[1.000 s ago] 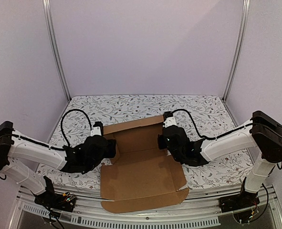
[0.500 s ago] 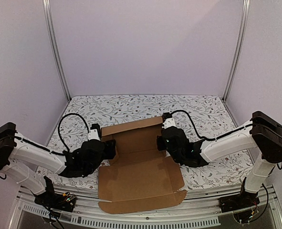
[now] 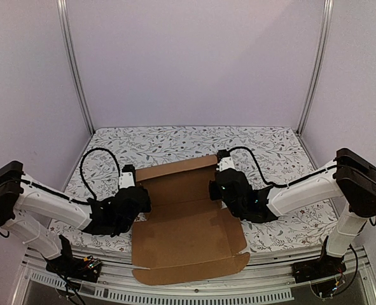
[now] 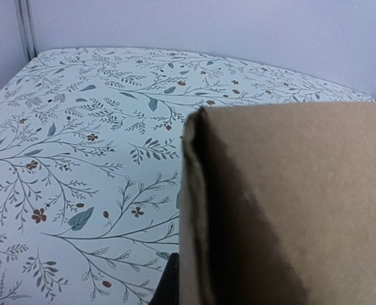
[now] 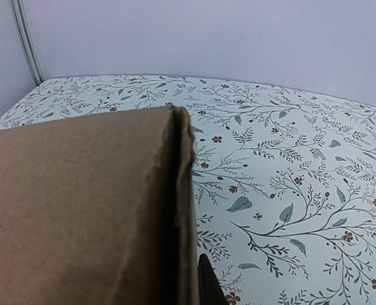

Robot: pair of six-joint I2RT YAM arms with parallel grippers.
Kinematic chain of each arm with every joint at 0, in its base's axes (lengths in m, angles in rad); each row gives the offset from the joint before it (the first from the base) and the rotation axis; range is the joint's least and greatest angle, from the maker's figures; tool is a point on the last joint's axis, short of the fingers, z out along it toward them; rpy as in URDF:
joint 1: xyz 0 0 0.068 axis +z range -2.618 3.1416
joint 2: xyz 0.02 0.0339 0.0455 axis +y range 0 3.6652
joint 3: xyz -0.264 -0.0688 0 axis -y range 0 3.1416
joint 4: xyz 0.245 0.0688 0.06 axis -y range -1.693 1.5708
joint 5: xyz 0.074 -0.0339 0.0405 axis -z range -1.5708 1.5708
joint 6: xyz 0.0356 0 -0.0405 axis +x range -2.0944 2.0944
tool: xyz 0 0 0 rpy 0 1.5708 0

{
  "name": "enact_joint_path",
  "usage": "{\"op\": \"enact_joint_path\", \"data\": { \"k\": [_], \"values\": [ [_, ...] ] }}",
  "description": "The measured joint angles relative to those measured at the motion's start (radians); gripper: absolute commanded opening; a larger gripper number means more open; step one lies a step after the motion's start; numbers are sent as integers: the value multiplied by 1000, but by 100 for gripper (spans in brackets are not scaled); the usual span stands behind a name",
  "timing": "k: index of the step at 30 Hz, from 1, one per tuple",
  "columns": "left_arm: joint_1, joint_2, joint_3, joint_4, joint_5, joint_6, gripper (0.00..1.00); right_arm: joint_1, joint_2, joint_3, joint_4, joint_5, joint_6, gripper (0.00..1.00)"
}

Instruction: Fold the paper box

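Paper box [image 3: 188, 232]: brown cardboard, half-formed, lying on floral table [image 3: 175, 136] toward 6 o'clock; far flap raised, inside shows bare cardboard. Left gripper [image 3: 142, 198]: clenched on the box's side wall, 10 o'clock. Right gripper [image 3: 218, 185]: clenched on the opposite wall, 2 o'clock.

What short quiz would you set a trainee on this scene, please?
1. True or false: the paper box is already folded fully closed.
2. The left gripper and the right gripper are: A) both open above the box, B) each shut on a raised side flap, C) resting on bare cloth.
3. Short answer: what pattern covers the table?
Key: 1 false, its base and near flap lie open and flat; 2 B; 3 leafy sprigs with small flowers.
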Motion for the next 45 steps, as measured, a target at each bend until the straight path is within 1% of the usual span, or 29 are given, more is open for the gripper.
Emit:
{"op": "enact_joint_path", "data": {
  "k": [3, 6, 13, 19, 20, 21, 27, 30, 35, 40, 42, 45],
  "values": [
    [0, 1, 11, -21, -3, 15, 0, -1, 0, 0, -8, -11, 18, 22],
    [0, 1, 18, -27, -2, 30, 0, -4, 0, 0, -5, -40, 61, 40],
    [3, 7, 69, -46, 18, 122, 0, -5, -67, -60, -1, -152, 68, 67],
    [47, 16, 91, -15, 97, 200, 0, -10, -206, -142, -45, -298, 9, 91],
    [61, 23, 96, -7, 117, 207, 0, -11, -228, -148, -62, -322, -3, 97],
    [76, 32, 102, 1, 137, 216, 0, -12, -252, -153, -82, -346, -18, 99],
    [141, 91, 152, 17, 211, 272, 0, -11, -399, -192, -198, -462, -84, 99],
    [158, 112, 173, 27, 245, 297, 0, -11, -482, -194, -306, -505, -129, 99],
    [179, 133, 186, 66, 307, 357, 0, -10, -624, -178, -515, -517, -217, 99],
    [193, 162, 190, 147, 405, 450, 0, -29, -729, -91, -689, -523, -317, 99],
    [196, 185, 214, 156, 456, 481, 0, -46, -742, -31, -730, -534, -349, 98],
    [198, 219, 268, 156, 536, 529, 0, -72, -731, 65, -754, -573, -380, 95]
  ]
}}
